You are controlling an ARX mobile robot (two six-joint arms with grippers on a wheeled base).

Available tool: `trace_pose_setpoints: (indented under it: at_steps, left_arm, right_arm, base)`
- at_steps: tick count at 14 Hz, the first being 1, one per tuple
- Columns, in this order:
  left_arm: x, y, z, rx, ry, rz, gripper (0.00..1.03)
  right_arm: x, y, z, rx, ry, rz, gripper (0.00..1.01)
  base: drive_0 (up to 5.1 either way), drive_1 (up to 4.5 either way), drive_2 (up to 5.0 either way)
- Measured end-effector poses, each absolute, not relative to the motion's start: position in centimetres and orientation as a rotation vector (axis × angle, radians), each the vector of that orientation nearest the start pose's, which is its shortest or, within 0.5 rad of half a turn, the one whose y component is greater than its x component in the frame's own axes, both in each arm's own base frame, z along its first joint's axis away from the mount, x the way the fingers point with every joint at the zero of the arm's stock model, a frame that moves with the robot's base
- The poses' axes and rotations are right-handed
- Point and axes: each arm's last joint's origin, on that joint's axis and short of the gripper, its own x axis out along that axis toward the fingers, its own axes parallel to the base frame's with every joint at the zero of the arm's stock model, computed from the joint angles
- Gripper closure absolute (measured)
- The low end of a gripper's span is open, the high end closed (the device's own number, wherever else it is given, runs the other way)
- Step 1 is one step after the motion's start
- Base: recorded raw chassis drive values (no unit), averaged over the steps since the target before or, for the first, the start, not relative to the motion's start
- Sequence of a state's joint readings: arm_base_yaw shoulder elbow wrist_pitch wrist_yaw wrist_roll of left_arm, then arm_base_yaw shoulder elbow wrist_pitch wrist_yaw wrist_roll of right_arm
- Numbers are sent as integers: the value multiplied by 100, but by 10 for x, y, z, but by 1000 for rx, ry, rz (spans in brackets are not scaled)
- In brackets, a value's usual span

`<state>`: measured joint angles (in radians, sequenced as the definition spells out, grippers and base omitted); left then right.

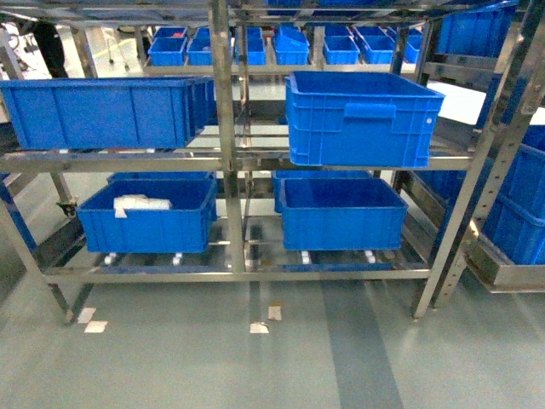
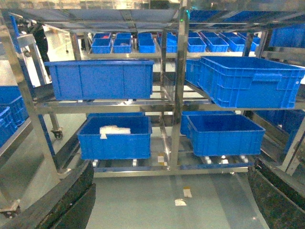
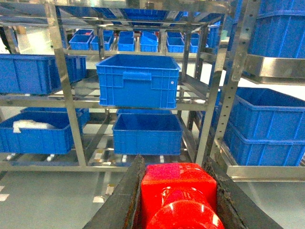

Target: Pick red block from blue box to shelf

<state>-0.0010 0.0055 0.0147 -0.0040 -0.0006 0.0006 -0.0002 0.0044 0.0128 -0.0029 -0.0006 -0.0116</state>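
Your right gripper [image 3: 177, 200] has its fingers [image 3: 119, 200] pinching the red block [image 3: 177, 193], stud toward the camera. Your left gripper [image 2: 167, 210] has its fingers [image 2: 62, 200] spread wide, nothing between them. Ahead of both stands the shelf [image 1: 223, 153], loaded with blue crates [image 1: 358, 119]; one lower crate [image 1: 149, 217] holds something white, perhaps plastic wrap.
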Motion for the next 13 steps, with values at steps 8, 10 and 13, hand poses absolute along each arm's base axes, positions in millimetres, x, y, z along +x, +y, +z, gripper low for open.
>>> trace_pose_setpoints:
  at_steps: [8, 10, 13]
  left_arm:
    - [97, 0, 168, 1, -5, 0, 5]
    - [97, 0, 168, 1, -8, 0, 5]
    - [97, 0, 168, 1, -4, 0, 5]
  right_arm:
    - [97, 0, 167, -12, -2, 0, 73]
    - [97, 0, 168, -12, -8, 0, 73]
    - [97, 0, 167, -12, -4, 0, 73]
  base:
    - [-102, 56, -259]
    - [2, 421, -418]
    - [2, 421, -418]
